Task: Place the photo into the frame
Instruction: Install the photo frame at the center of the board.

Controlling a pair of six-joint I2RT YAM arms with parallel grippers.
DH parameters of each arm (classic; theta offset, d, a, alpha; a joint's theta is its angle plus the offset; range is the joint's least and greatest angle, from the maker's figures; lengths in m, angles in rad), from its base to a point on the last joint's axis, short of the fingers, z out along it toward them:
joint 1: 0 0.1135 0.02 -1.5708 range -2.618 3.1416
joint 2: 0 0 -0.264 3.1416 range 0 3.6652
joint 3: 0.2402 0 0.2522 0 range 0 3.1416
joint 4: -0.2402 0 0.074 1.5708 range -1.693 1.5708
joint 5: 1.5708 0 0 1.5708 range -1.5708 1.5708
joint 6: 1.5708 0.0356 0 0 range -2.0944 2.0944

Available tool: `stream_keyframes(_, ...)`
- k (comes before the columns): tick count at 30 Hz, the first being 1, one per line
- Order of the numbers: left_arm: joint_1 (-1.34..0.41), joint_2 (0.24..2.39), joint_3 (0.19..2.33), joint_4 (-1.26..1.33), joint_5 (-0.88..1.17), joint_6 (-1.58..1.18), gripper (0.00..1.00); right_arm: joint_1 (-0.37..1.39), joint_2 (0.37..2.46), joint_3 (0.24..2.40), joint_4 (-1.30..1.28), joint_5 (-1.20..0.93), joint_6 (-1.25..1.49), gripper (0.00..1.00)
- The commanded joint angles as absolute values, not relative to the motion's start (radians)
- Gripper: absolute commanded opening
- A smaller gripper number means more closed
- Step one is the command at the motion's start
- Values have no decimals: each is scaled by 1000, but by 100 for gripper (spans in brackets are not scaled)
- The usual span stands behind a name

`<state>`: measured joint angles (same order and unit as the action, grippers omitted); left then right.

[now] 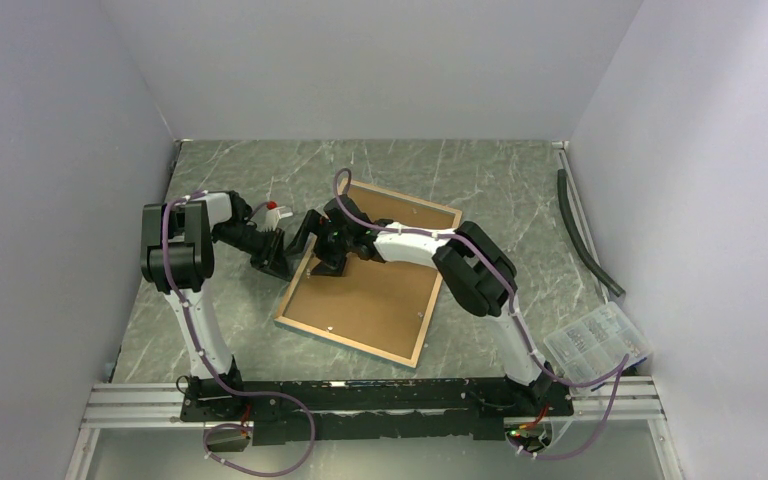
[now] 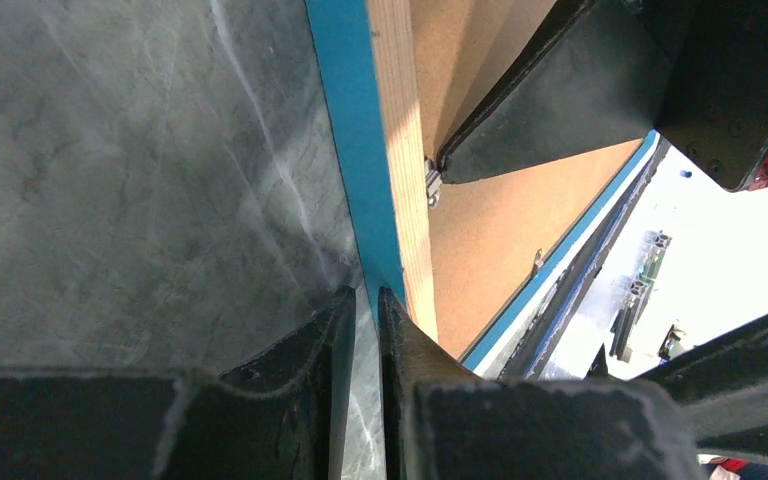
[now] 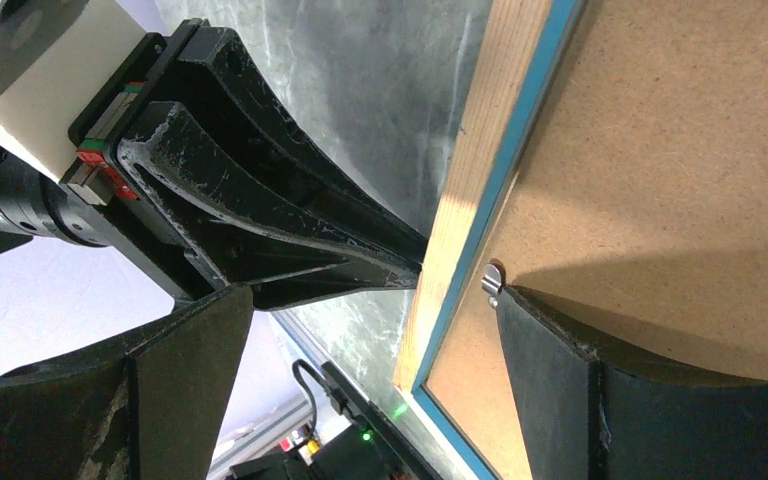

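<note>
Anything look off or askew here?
Nothing is spilled or damaged. The frame lies face down, skewed to the edges of the table, with the brown backing board already sitting in it. The odd part is that the photo shows in no view.

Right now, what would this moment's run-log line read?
frame face down, backing board in | left gripper shut, tips against frame rim | right gripper open, finger on metal tab | photo not in view

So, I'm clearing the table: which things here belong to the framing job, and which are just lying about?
Job: frame, backing board, left tool, right tool. The photo is not in view.
Lying about: clear box, dark hose.
</note>
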<state>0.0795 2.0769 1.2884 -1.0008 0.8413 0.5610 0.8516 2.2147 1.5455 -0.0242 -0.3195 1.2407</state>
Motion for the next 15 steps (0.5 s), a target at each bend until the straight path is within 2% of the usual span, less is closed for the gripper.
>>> stream_keyframes(1, 74, 2048, 1280, -1011, 869, 584, 21, 850, 2261, 1548, -31, -280, 1225, 97)
stream_keyframes(15, 70, 2045, 1278, -1008, 870, 586, 20, 856, 2278, 1560, -20, -306, 1226, 96)
